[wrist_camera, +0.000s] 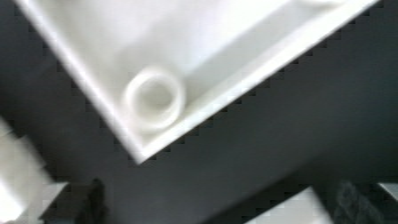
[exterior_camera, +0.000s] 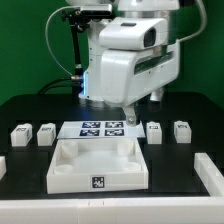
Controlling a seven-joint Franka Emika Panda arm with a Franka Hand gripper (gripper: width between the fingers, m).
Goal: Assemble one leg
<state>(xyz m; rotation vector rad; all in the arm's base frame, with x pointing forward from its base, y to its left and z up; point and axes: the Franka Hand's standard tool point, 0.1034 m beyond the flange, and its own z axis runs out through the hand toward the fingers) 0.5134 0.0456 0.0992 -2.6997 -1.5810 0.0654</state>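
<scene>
Several legs stand on the black table as small white tagged posts: two at the exterior view's left [exterior_camera: 20, 134] [exterior_camera: 46, 133] and two at its right [exterior_camera: 154, 131] [exterior_camera: 181, 130]. The large white tray [exterior_camera: 62, 160] lies in front of the middle. My gripper [exterior_camera: 128, 117] hangs under the white arm, above the tray's far right corner, apart from every leg. In the wrist view a corner of the tray [wrist_camera: 267, 60] with a round socket [wrist_camera: 151, 97] lies below my gripper [wrist_camera: 222, 205]. The dark fingers [wrist_camera: 80, 200] stand wide apart with nothing between them. No leg shows in that view.
The marker board [exterior_camera: 100, 128] lies flat behind the tray, under the arm. White parts lie at the table's left edge [exterior_camera: 2, 165] and right edge [exterior_camera: 210, 172]. A white patch [wrist_camera: 15, 165] shows at the rim of the wrist view.
</scene>
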